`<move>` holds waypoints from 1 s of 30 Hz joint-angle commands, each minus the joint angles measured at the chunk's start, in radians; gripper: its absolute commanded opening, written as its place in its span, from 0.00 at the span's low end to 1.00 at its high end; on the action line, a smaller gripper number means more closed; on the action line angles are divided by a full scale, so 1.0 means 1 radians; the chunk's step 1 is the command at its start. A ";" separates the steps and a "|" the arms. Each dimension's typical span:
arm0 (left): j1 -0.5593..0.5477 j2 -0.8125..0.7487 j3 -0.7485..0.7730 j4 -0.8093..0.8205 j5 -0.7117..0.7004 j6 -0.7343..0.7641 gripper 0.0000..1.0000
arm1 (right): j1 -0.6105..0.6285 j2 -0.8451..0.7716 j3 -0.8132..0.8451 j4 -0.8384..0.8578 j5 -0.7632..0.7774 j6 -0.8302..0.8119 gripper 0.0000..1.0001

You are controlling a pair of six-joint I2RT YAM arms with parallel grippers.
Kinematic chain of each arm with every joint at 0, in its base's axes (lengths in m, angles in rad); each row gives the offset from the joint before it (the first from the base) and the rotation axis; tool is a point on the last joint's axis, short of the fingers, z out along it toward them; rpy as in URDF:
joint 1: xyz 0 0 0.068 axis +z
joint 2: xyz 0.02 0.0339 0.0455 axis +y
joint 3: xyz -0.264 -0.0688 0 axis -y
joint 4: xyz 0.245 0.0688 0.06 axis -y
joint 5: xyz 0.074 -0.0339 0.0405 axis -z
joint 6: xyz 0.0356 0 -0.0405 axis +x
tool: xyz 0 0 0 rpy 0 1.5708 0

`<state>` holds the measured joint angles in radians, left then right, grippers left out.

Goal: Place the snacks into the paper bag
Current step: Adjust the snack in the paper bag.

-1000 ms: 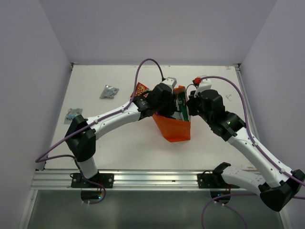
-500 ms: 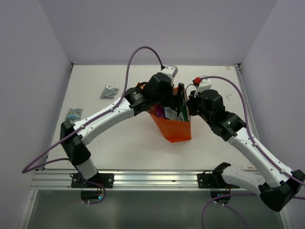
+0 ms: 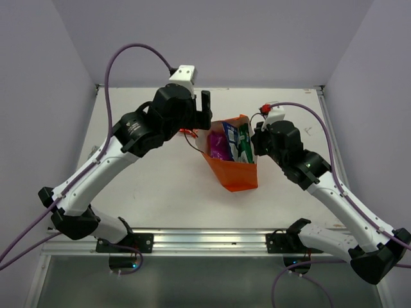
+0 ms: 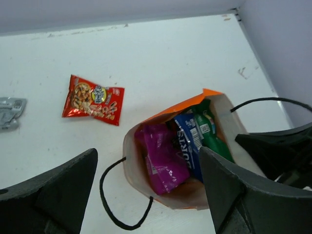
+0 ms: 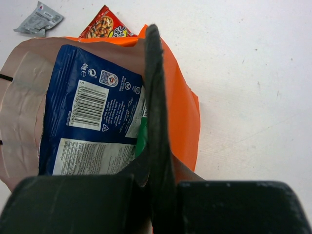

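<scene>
The orange paper bag [image 3: 237, 176] stands open at mid-table. Inside it sit a magenta packet [image 4: 163, 156], a dark blue packet [image 4: 187, 144] and a green packet [image 4: 209, 134], also seen from above as magenta [image 3: 219, 146] and blue [image 3: 232, 142]. My right gripper [image 5: 152, 34] is shut on the bag's right wall [image 5: 180, 112], beside the green packet. My left gripper [image 4: 147, 155] hangs open and empty above the bag's left rear [image 3: 196, 112]. A red packet [image 4: 93, 100] and a silver-grey packet [image 4: 9, 111] lie on the table behind the bag.
A black cord handle [image 4: 109, 195] loops out onto the table from the bag's left rim. Pale walls close the table at the back and both sides. An aluminium rail [image 3: 205, 240] carries the arm bases along the near edge.
My left gripper has opened, risen out of the bag and pulled back to the left; the magenta packet now lies in the bag. The right arm has not moved.
</scene>
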<state>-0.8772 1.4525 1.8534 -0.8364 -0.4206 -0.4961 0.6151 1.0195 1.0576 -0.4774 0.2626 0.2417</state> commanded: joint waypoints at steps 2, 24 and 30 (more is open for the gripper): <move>0.064 0.005 -0.115 -0.096 0.041 -0.036 0.87 | 0.002 0.001 0.015 0.011 -0.017 -0.012 0.00; 0.132 0.123 0.015 -0.048 0.310 -0.030 0.00 | 0.002 0.004 0.100 -0.085 -0.059 0.037 0.00; 0.179 0.250 0.029 -0.078 0.460 -0.016 0.00 | 0.000 0.052 0.082 -0.080 -0.042 0.093 0.00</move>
<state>-0.7383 1.6253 1.8420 -0.9375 -0.0719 -0.5274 0.6151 1.0302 1.0962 -0.5095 0.2256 0.2855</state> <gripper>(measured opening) 0.026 0.014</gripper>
